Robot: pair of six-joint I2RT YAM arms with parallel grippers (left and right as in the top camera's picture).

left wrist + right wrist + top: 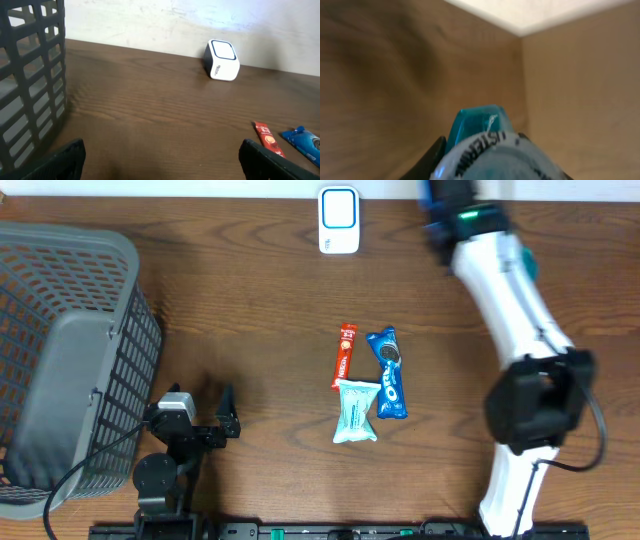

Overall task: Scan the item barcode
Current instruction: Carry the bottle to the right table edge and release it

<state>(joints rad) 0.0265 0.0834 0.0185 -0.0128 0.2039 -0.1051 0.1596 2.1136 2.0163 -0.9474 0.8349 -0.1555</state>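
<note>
The Listerine item [479, 131] sits in the right gripper [480, 152], clamped between dark fingers that close partway onto it. Only its teal tip and part of the lettering show. The rest is cut off at the bottom edge and blurred, and no barcode can be made out. From overhead the item cannot be picked out: the gripper runs off the frame at 1 o'clock, just right of the white scanner [339, 220] at 12 o'clock. The right arm stretches from 5 o'clock up to there. At centre lie a red stick [344, 356], an Oreo pack [388, 373] and a pale packet [356, 411]. The left gripper [160, 165] is held above the table at 7 o'clock beside the grey basket [60, 360], spread wide and empty.
</note>
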